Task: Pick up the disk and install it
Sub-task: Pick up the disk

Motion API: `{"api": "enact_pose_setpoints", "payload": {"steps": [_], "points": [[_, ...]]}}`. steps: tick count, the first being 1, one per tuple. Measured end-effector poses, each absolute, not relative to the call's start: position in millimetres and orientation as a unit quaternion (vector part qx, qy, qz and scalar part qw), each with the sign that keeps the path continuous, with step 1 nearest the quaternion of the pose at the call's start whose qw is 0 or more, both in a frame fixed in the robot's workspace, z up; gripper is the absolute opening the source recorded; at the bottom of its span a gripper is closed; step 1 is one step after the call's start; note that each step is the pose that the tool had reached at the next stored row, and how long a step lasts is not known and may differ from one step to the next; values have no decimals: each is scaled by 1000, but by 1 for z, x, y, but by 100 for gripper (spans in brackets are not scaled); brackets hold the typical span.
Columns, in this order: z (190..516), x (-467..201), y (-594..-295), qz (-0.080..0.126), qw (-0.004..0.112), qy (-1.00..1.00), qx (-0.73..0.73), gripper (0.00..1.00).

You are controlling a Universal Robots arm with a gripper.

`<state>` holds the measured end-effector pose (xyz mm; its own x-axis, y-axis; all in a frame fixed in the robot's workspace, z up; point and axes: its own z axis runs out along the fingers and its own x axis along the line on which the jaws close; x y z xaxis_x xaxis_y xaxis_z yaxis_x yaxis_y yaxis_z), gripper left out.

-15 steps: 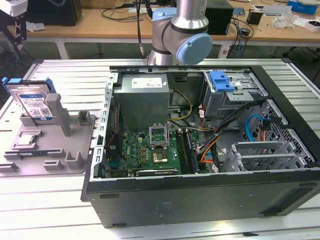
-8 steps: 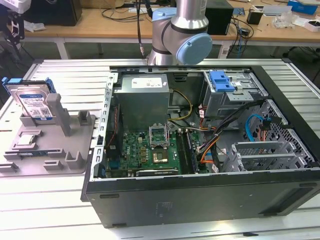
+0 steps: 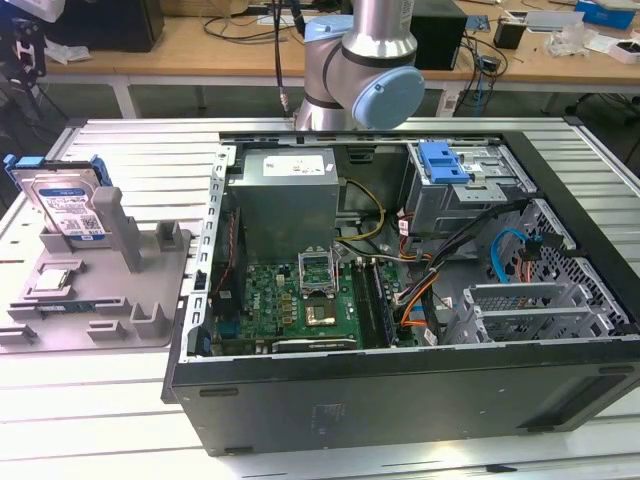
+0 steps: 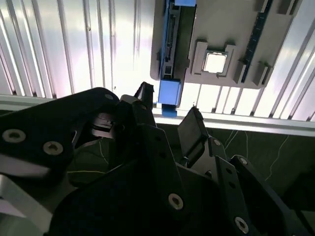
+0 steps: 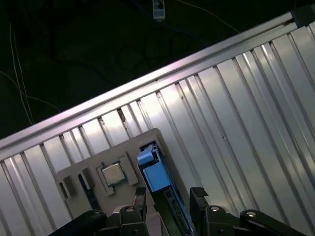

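The disk [image 3: 65, 205] stands on edge in a grey holder [image 3: 100, 290] on the slatted table, at the exterior view's left, beside the open computer case [image 3: 400, 300]. It is silver with a white and blue label and blue side rails. In both wrist views I look down on its blue-railed edge, the disk [image 4: 170, 49] [image 5: 155, 174]. My gripper [image 4: 167, 110] [image 5: 170, 196] is open above it, and the disk's line runs between the two black fingertips [image 4: 143, 92]. Nothing is held.
The holder [image 4: 221, 29] also carries a square silver chip [image 4: 215, 62] [image 5: 113, 173] and other parts. The case holds a grey power-supply box [image 3: 285, 190], a motherboard [image 3: 300, 300], cables and a blue-latched drive bay [image 3: 450, 170]. The table edge [image 5: 147, 83] lies close to the holder.
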<state>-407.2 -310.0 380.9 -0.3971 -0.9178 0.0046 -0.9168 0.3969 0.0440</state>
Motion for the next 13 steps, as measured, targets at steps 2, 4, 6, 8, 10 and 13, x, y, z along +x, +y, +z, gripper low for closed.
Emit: {"api": "enact_pose_setpoints", "payload": {"steps": [2,4,6,8,10,13], "points": [[381,-407,-310,-17,14,-828,561,48],[381,-406,-310,-17,14,-822,570,48],[381,-406,-310,-17,15,-817,576,48],[381,-406,-310,-17,15,-817,576,48],[381,-406,-310,-17,15,-815,579,48],[381,-406,-310,-16,15,-800,599,48]]}}
